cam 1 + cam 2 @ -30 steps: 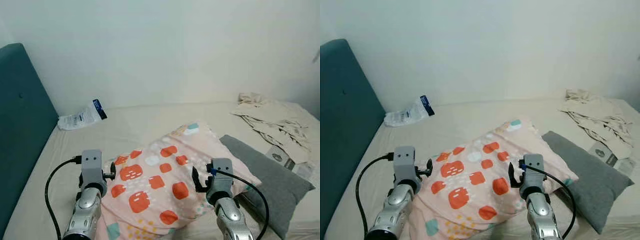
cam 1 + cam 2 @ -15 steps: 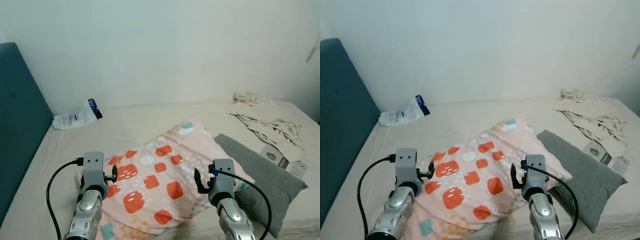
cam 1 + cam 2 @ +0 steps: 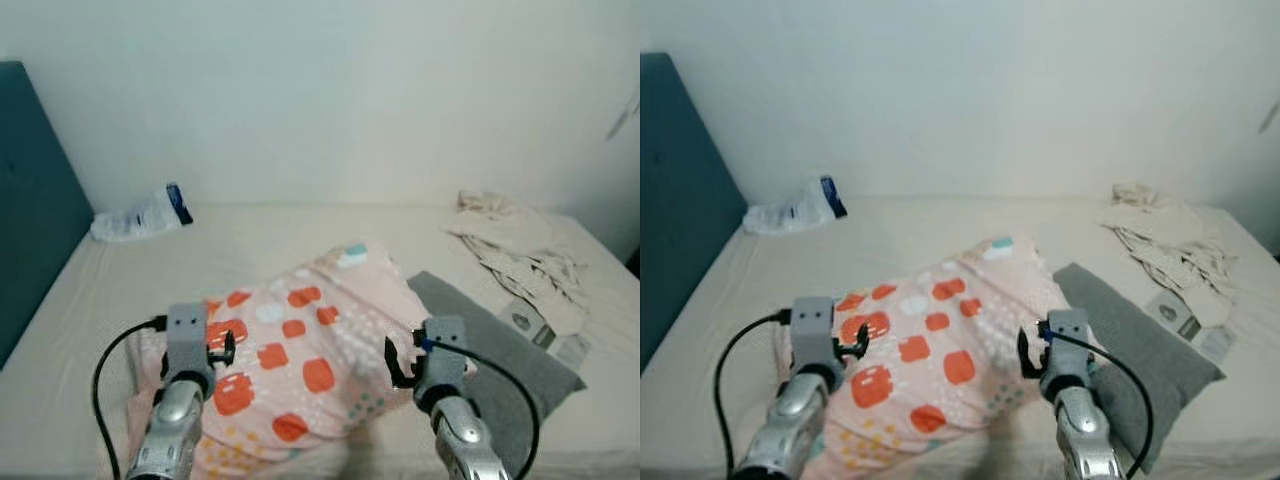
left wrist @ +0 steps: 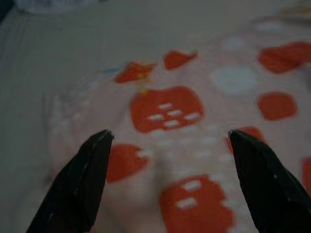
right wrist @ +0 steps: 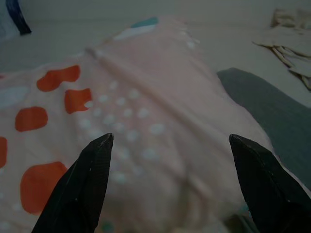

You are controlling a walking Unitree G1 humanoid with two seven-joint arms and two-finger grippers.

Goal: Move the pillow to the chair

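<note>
- Pink pillow (image 3: 300,350) with orange patches lies on the bed (image 3: 250,240), partly over a grey pillow (image 3: 500,340).
- Left tool (image 4: 167,141) and right tool (image 5: 167,145) hover over it, fingers spread apart, gripping nothing.

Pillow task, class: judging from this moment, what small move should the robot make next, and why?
Probably lower both open grippers onto the pillow and close. The left gripper and right gripper each sit over one end of it, fingers spread with pillow fabric between them, nothing gripped yet.
</note>
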